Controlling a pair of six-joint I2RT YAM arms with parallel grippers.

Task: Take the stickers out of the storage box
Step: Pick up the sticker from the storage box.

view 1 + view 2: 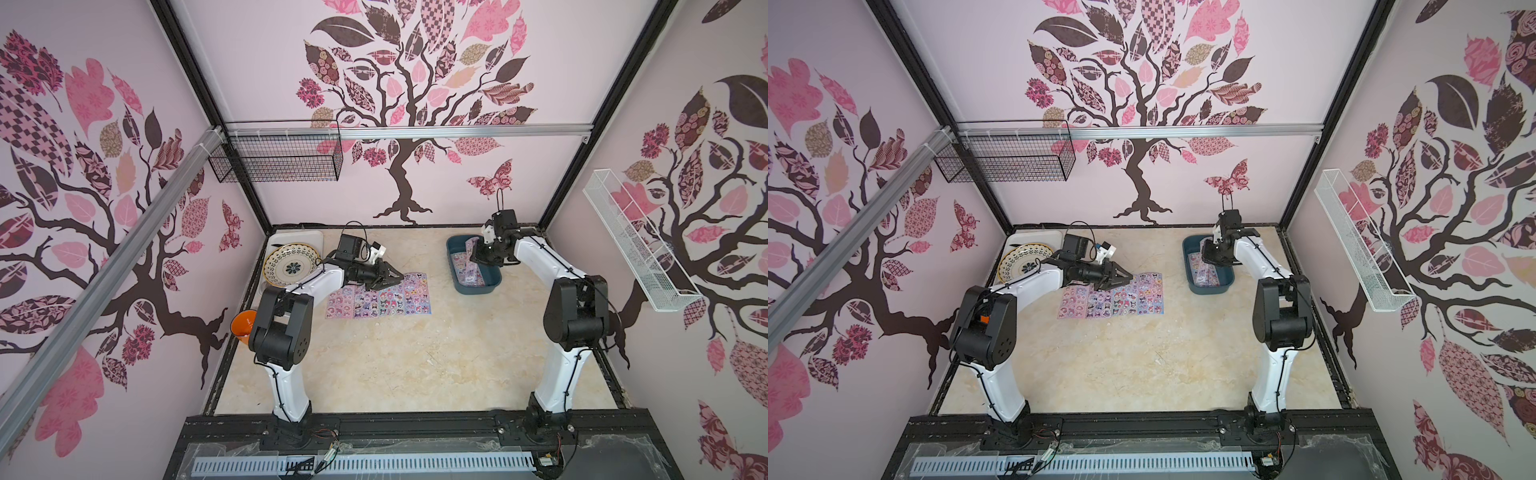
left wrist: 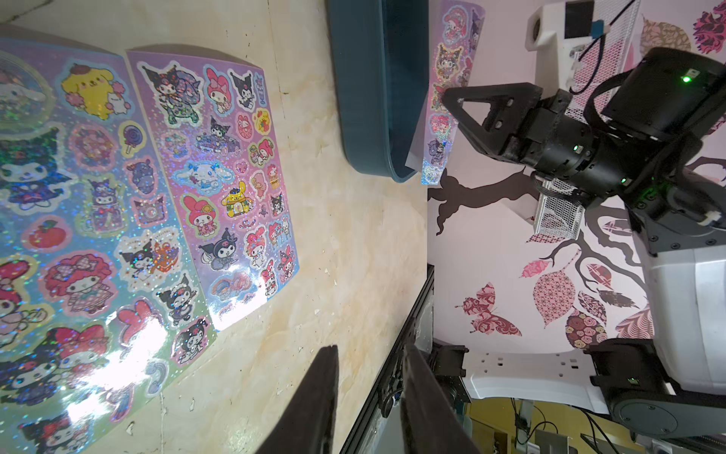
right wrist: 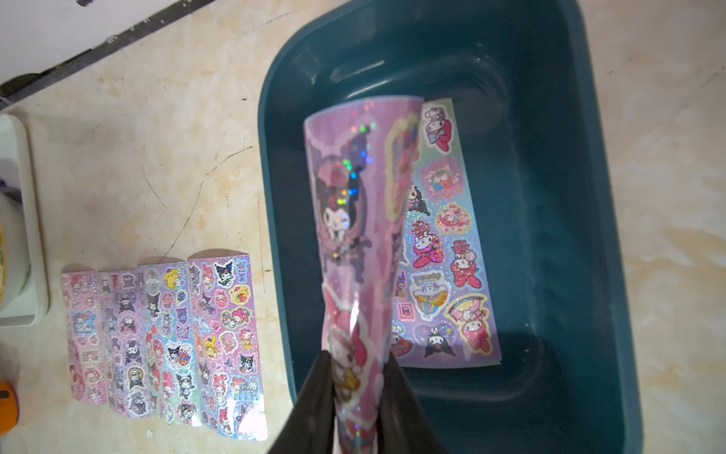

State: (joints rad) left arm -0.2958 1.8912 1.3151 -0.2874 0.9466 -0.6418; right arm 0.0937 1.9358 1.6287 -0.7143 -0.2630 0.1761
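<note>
Marble tabletop (image 1: pixel 395 365), stickers (image 1: pixel 378 297), pink decal walls (image 1: pixel 257 62)

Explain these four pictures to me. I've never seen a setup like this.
Two robot arms stand at a table, each ending in a two-fingered gripper. Two pictures look down from overhead, almost alike; the other two come from cameras on the arms' wrists. Four sticker sheets lie in a row on the table, and a teal box nearby holds more sheets. The right gripper pinches one curled sheet over the box. The left gripper is open and empty, over the row. A plate sits at the far left.
</note>
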